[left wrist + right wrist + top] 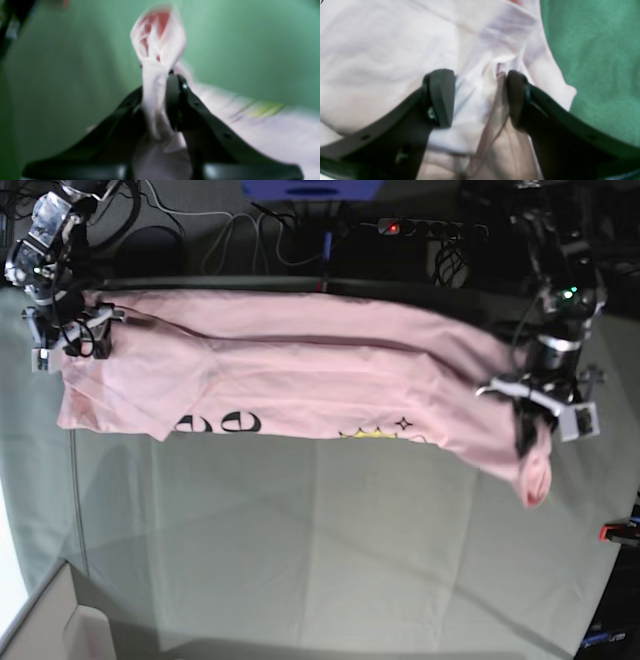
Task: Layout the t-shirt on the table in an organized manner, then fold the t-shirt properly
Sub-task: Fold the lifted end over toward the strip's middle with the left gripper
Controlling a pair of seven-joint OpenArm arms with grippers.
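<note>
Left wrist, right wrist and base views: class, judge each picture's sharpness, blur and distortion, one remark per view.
Left wrist view: heavily smeared by motion blur, the pale pink cotton t-shirt pinched in the left tool has soft edges. Right wrist view: soft focus throughout, the right tool fairly distinct. Base view: sharpest, though the grey-green cloth-covered table bows at its edges from wide-angle distortion.
</note>
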